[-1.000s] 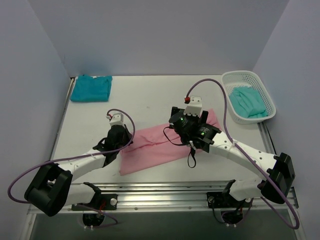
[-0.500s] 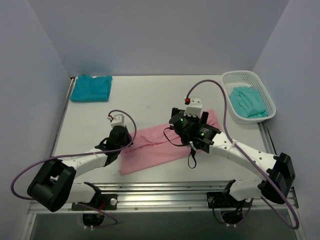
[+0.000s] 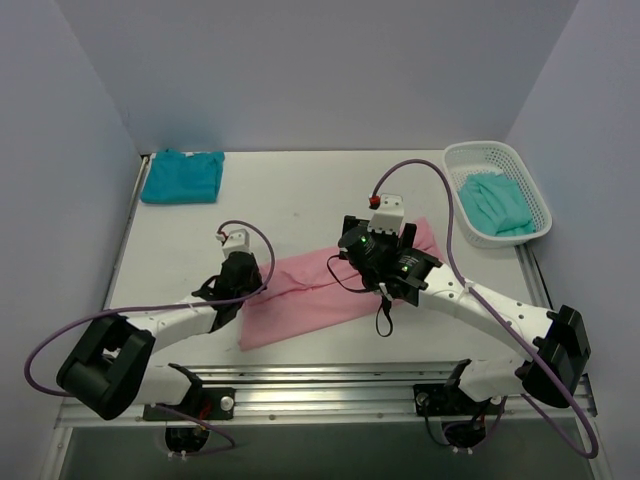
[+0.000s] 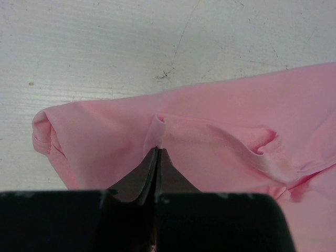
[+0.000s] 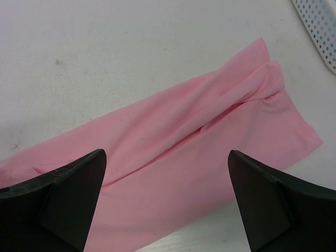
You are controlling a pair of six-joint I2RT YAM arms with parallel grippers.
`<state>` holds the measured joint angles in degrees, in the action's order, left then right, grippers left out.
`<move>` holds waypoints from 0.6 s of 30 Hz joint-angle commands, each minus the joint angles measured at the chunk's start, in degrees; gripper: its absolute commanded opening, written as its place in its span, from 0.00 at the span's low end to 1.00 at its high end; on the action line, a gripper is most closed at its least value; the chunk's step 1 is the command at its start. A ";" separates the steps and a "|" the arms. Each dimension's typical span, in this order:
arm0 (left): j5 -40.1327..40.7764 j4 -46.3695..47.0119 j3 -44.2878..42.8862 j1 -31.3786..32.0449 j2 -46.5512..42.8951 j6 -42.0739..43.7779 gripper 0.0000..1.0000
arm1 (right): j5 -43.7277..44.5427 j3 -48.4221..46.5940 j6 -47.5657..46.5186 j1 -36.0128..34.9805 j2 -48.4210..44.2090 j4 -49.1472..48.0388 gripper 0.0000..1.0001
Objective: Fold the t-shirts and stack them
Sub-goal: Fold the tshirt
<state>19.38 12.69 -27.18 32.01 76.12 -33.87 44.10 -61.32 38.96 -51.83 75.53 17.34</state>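
Your left gripper (image 4: 156, 153) is clamped on a small raised ridge of the pink t-shirt (image 3: 320, 285) near its left end, probably so that end can be lifted over for a fold. That arm lies low, wrist tipped down. Your right gripper (image 5: 168, 176) hangs above the shirt's right half, jaws wide, holding nothing. The shirt lies mid-table as a long band.
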 commanded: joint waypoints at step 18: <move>6.02 -16.81 -0.42 9.21 -25.22 -1.90 0.02 | 0.20 0.94 0.15 -0.72 -1.43 -1.00 0.96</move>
<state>23.49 2.46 -27.14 40.14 52.84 -34.44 43.20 -60.73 38.94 -51.96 75.53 16.86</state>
